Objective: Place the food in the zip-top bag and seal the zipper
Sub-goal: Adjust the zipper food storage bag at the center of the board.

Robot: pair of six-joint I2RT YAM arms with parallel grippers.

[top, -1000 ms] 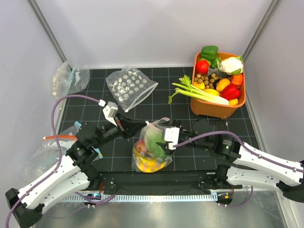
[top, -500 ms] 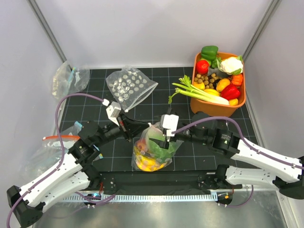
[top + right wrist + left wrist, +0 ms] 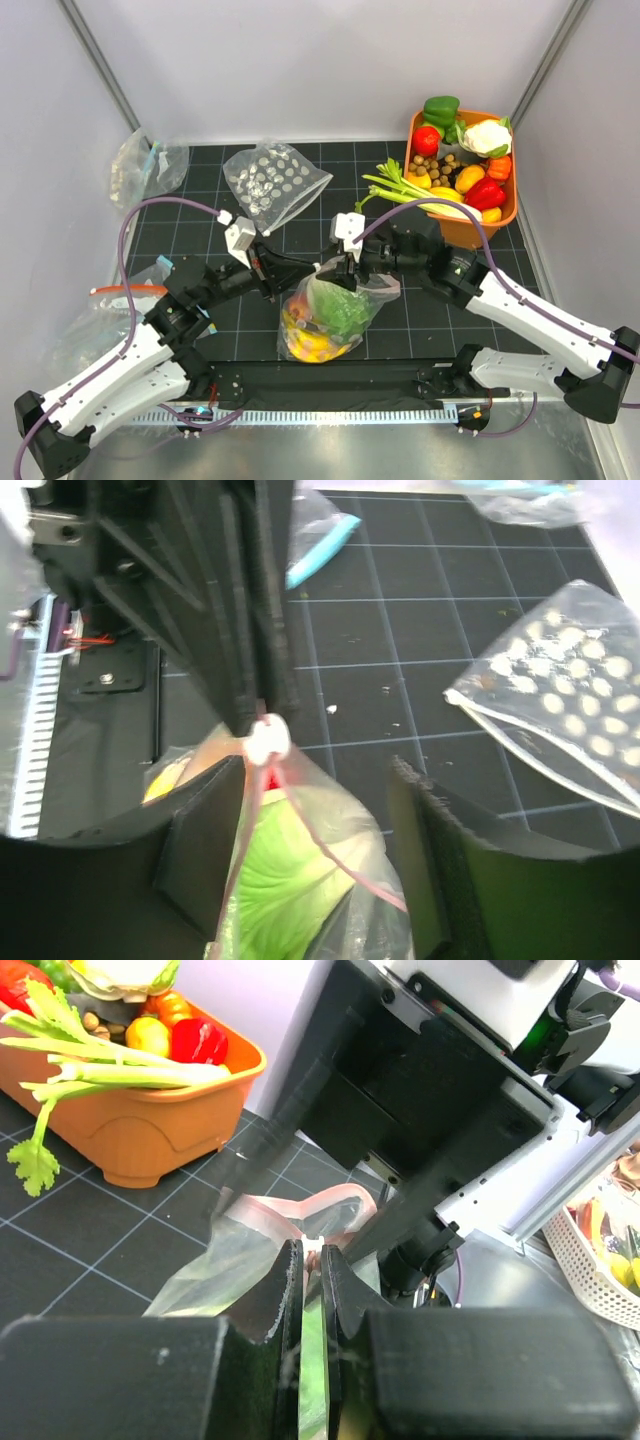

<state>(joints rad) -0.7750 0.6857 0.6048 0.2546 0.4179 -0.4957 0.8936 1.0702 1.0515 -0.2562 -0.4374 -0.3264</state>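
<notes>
The zip-top bag (image 3: 330, 315) stands at the front middle of the mat, with green lettuce (image 3: 340, 308), yellow banana (image 3: 305, 345) and a small red fruit (image 3: 298, 308) inside. My left gripper (image 3: 303, 272) is shut on the bag's top left corner; in the left wrist view (image 3: 311, 1250) its jaws pinch the plastic just below the pale pink zipper (image 3: 340, 1200). My right gripper (image 3: 318, 770) is open and straddles the bag's mouth. The pink zipper (image 3: 340, 840) runs between its fingers, gaping over the lettuce (image 3: 290, 880), and a white end piece (image 3: 268, 738) sits by the left gripper's tips.
An orange basket (image 3: 440, 228) of toy vegetables stands at the back right, with celery (image 3: 405, 190) hanging over its rim. A second dotted bag (image 3: 272, 180) lies at the back middle. Plain clear bags lie at the back left (image 3: 148, 165) and the left edge (image 3: 110, 310).
My right gripper has moved from the bag's right side up and back to its mouth, close to my left gripper. My left gripper keeps its hold on the bag.
</notes>
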